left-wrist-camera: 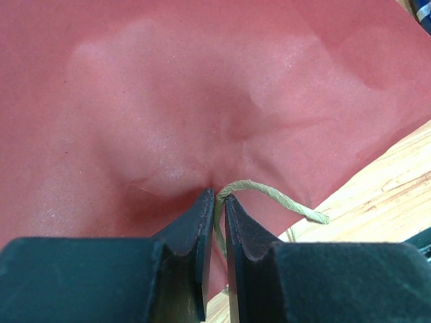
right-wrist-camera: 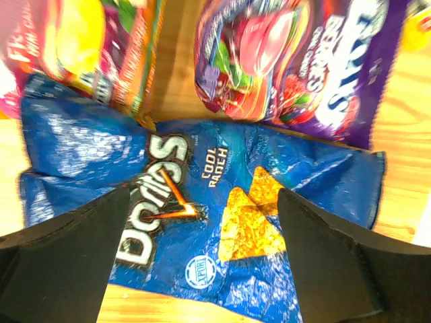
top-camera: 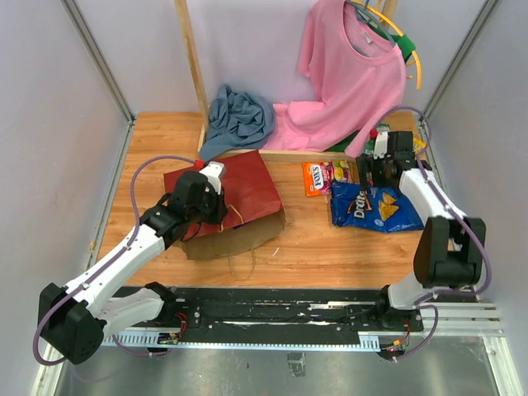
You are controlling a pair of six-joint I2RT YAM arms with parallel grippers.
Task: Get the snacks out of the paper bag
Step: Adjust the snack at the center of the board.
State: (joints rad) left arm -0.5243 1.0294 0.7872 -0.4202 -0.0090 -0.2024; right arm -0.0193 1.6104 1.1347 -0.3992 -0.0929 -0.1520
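The paper bag [top-camera: 235, 186] lies open on the table left of centre, dark red side up, its brown inside showing at the near end. My left gripper [top-camera: 219, 206] hovers over it and is shut on the bag's twine handle [left-wrist-camera: 269, 194], which runs between the jaws [left-wrist-camera: 217, 195] against the red paper [left-wrist-camera: 202, 87]. The blue Doritos bag [top-camera: 371, 208] lies on the table at the right, with an orange packet [top-camera: 316, 177] and a purple packet [top-camera: 345, 173] just behind it. My right gripper [top-camera: 375, 172] hovers open above the Doritos bag [right-wrist-camera: 202, 215], jaws [right-wrist-camera: 203, 195] wide and empty; the purple packet [right-wrist-camera: 296, 60] and orange packet [right-wrist-camera: 94, 47] lie beyond.
A pink shirt [top-camera: 351, 74] hangs at the back right, its hem reaching the table. A blue-grey cloth [top-camera: 239, 115] is heaped at the back centre beside a wooden post [top-camera: 194, 66]. Grey walls close in both sides.
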